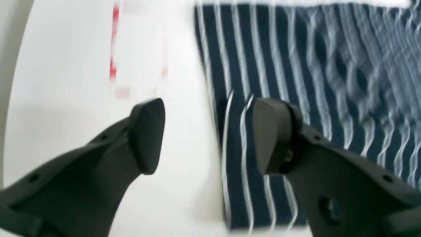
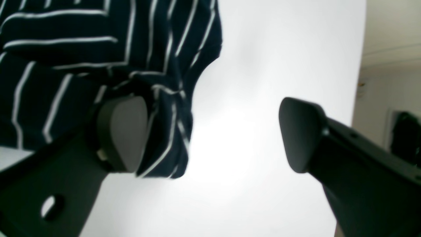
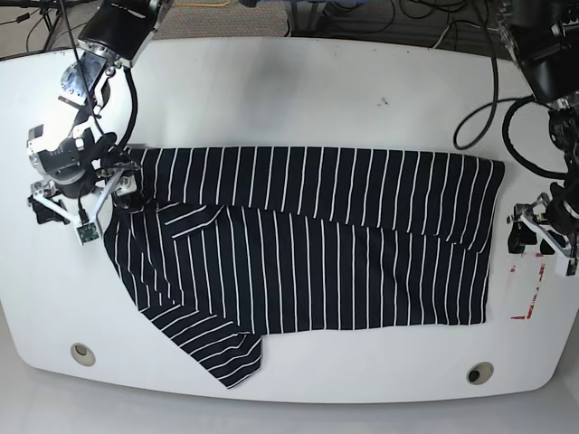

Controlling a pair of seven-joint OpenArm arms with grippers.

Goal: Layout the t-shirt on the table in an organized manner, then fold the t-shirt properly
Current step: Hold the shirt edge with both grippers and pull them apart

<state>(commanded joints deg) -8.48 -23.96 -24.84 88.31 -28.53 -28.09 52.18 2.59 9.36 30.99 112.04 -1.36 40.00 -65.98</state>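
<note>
The t-shirt (image 3: 308, 244), dark navy with thin white stripes, lies spread across the white table (image 3: 317, 81), with a sleeve or corner reaching toward the front left. My right gripper (image 3: 80, 194) is open at the shirt's left end. In the right wrist view it (image 2: 210, 131) has one finger against a bunched fabric edge (image 2: 98, 49) and the other over bare table. My left gripper (image 3: 541, 237) is open just past the shirt's right edge. In the left wrist view it (image 1: 210, 136) straddles the shirt's edge (image 1: 263, 65), one finger over fabric and one over table.
A red-and-white tape rectangle (image 3: 532, 294) lies beside the left gripper and also shows in the left wrist view (image 1: 113, 42). Two metal grommets (image 3: 82, 353) (image 3: 479, 372) sit near the front edge. Cables run along the back. The table's edge (image 2: 361, 49) is near the right gripper.
</note>
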